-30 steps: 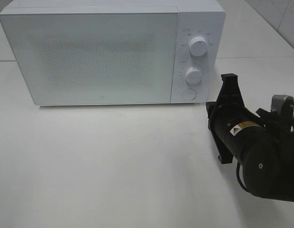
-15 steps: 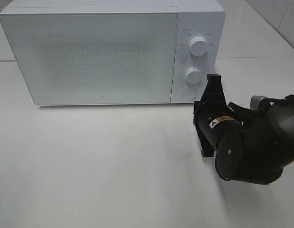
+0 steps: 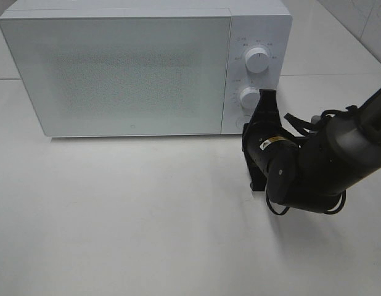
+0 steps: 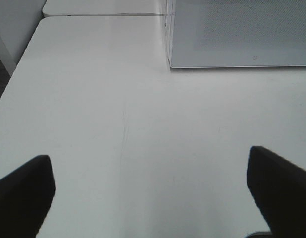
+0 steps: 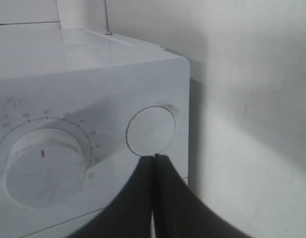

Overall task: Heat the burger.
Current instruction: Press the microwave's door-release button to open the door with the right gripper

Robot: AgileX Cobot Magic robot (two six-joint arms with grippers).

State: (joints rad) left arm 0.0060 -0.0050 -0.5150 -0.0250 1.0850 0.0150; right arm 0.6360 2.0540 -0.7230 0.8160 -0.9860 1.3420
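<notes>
White microwave [image 3: 129, 74] stands at the far side of the pale bench [image 3: 116, 216], its speckled door [image 3: 122, 71] shut. Its control panel is on the right, with an upper knob [image 3: 258, 60], a lower knob [image 3: 250, 97] and a round button [image 5: 152, 130] below them.

The black right arm [image 3: 314, 169] reaches in from the right, up to the panel's lower corner. The right fingers [image 5: 138, 198] are clenched together with nothing between them. In the right wrist view their joined tips sit at the edge of the round button, but I cannot tell whether they touch it. The lower knob is just beside the button in that view and carries a small red mark.

The left fingers [image 4: 24, 193] are spread wide and released, holding nothing. They hang over bare bench, near and to the left of the microwave's left corner.

Where the burger is, I cannot tell from these views.
</notes>
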